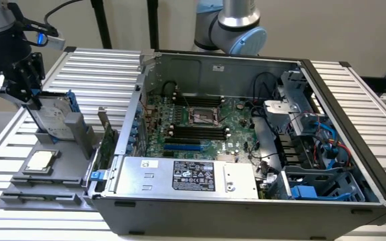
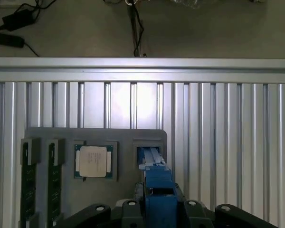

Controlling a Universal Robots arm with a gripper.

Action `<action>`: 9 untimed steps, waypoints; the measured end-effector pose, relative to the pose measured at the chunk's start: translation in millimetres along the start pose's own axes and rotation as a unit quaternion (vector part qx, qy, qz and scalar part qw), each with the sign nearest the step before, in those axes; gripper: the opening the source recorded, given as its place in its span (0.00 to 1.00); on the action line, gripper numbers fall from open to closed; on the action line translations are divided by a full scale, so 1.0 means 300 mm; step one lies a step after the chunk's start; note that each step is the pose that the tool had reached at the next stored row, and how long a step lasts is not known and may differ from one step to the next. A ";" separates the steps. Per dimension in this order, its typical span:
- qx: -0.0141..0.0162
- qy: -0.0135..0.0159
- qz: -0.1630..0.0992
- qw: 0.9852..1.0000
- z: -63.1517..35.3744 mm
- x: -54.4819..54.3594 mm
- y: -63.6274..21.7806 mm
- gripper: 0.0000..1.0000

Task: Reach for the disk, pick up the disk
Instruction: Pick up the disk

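Open dark-grey metal computer case [image 1: 247,213] fills the ribbed aluminium table [image 1: 99,65]. Flat grey plastic tray [image 1: 18,197] sits just beside it, on the exterior view's left. My black gripper [image 1: 30,98] is clamped on the top edge of the silver-grey, blue-railed hard disk [image 1: 51,119], which stands tilted at the tray's slot, near the small square silver chip [image 1: 38,160].

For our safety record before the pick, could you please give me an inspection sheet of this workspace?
Surface: ribbed aluminium table, carrying everything.
Job's things: disk standing upright at the grey tray.
Clutter: chip and two memory sticks on the tray; open computer case beside it.
Grippers: gripper at the disk's top edge; grip cannot be judged.
Cables: blue and red wires inside the case; black cable on the floor.
Surroundings: plain wall behind the table.
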State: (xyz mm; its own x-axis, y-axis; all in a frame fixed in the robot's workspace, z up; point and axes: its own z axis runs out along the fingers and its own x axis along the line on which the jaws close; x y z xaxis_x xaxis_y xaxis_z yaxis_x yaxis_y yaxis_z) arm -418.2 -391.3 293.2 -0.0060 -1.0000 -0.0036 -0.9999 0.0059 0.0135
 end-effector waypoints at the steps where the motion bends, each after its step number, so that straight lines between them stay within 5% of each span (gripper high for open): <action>1: 0.000 0.000 0.000 1.000 0.000 0.000 0.000 0.33; 9: 0.000 0.000 0.000 1.000 0.000 0.002 0.000 0.33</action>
State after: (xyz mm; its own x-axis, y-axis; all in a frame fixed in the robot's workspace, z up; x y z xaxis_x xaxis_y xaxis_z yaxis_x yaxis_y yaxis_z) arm -418.3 -392.0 293.1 -0.0060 -1.0000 -0.0039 -0.9999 0.0060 0.0133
